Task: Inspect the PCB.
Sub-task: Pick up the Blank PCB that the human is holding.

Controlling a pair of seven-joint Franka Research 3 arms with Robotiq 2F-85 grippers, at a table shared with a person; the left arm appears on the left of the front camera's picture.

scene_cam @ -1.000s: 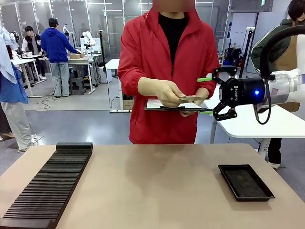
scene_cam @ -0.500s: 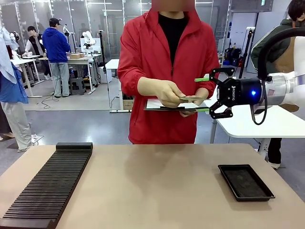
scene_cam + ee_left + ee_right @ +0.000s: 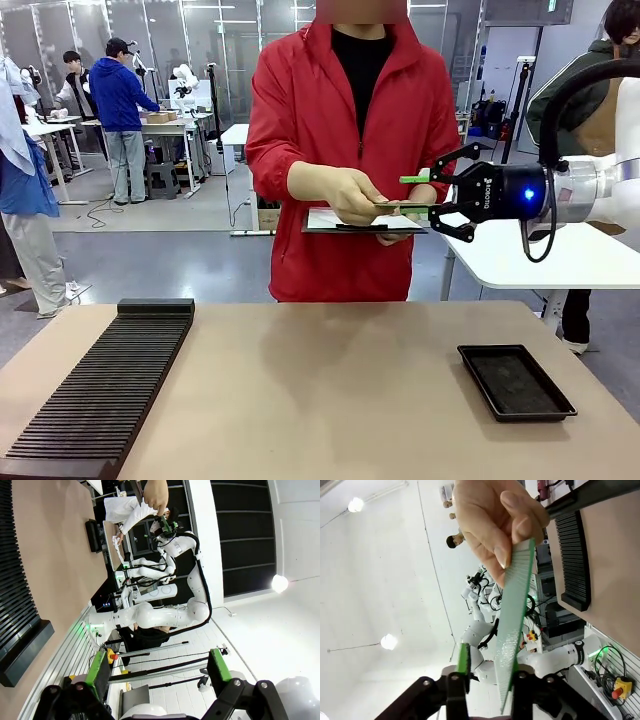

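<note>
A person in a red jacket stands across the table and holds the PCB (image 3: 400, 206) flat at chest height in one hand (image 3: 350, 195), above a clipboard (image 3: 345, 222) with white paper. My right gripper (image 3: 417, 196) reaches in from the right, one finger above the board's near end and one below it. In the right wrist view the pale green dotted PCB (image 3: 515, 620) runs between the fingers. It lies against one finger, while the other green pad (image 3: 463, 665) still stands off it, so the jaws are partly closed. My left gripper (image 3: 157, 670) is open with nothing between its fingers.
A shallow black tray (image 3: 515, 382) lies at the table's right. A long black slotted rack (image 3: 100, 390) runs along the left edge. The tan tabletop (image 3: 320, 390) between them is bare. Other people and tables stand farther back.
My right gripper has moved left to the person's hands. Its jaws have narrowed from wide open to close around the PCB's end. The person has held the board still.
</note>
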